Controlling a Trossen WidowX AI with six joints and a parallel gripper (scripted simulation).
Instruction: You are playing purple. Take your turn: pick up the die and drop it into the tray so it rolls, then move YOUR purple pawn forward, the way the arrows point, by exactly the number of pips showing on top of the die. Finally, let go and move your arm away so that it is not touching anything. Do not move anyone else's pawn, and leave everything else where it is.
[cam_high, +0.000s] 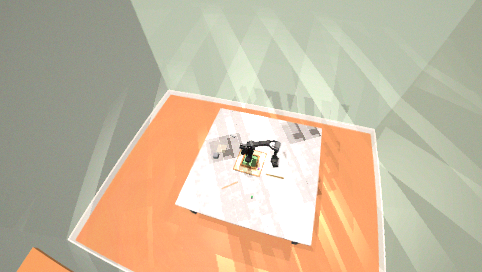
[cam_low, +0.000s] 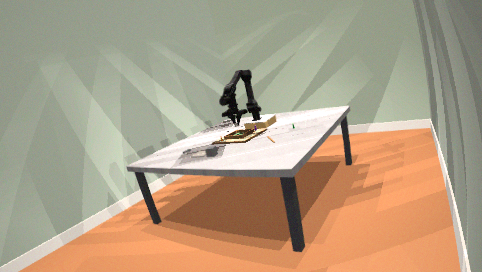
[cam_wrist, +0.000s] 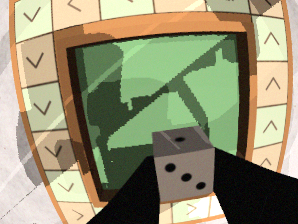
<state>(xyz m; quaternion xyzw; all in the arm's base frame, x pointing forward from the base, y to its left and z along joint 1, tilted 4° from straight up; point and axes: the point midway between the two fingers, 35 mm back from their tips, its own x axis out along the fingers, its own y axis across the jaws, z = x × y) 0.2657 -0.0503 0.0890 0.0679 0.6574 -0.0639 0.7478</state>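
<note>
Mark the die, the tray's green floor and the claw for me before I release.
Die (cam_wrist: 184, 176): wrist view, its three-pip side.
Tray (cam_wrist: 150, 111): wrist view, its green floor.
Claw (cam_wrist: 180, 159) (cam_low: 236, 123): wrist and exterior views, midway between fingertips.

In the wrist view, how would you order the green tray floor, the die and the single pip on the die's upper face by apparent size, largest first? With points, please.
1. Green tray floor (cam_wrist: 150, 65)
2. Die (cam_wrist: 192, 162)
3. Single pip (cam_wrist: 180, 139)
</note>
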